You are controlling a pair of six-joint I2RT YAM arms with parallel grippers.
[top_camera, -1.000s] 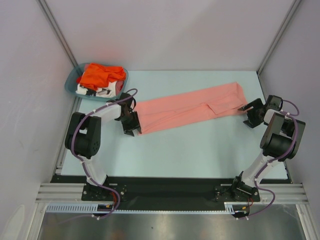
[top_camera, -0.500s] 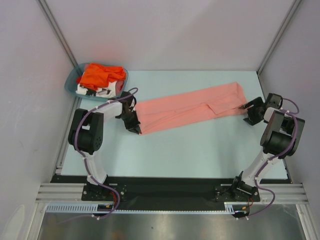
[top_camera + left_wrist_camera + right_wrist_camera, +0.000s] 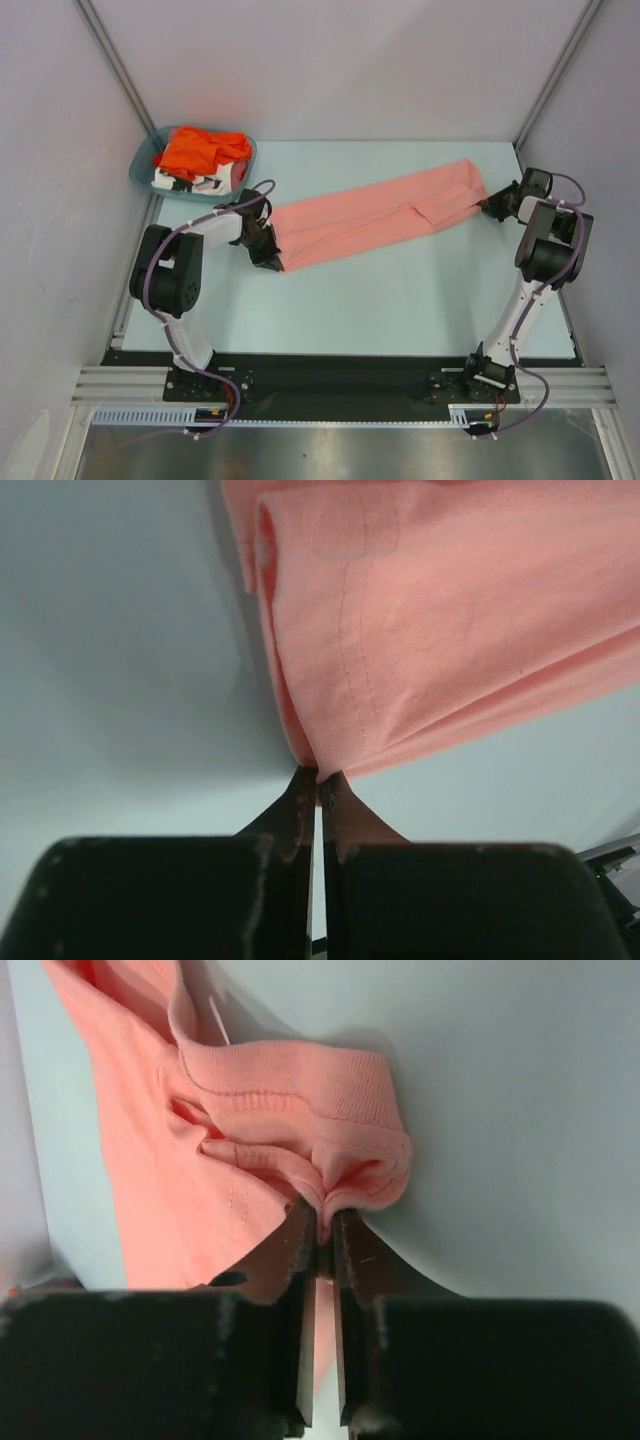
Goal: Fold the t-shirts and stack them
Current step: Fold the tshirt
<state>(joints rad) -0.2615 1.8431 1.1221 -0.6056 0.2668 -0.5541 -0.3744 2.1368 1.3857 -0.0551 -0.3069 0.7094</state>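
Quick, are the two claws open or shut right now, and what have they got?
Left claw: shut, pinching one end of the pink shirt.
Right claw: shut, pinching the other end of it.

text to read: none in any view
white t-shirt (image 3: 196, 184): black print, too small to make out
salmon-pink t-shirt (image 3: 370, 215): plain
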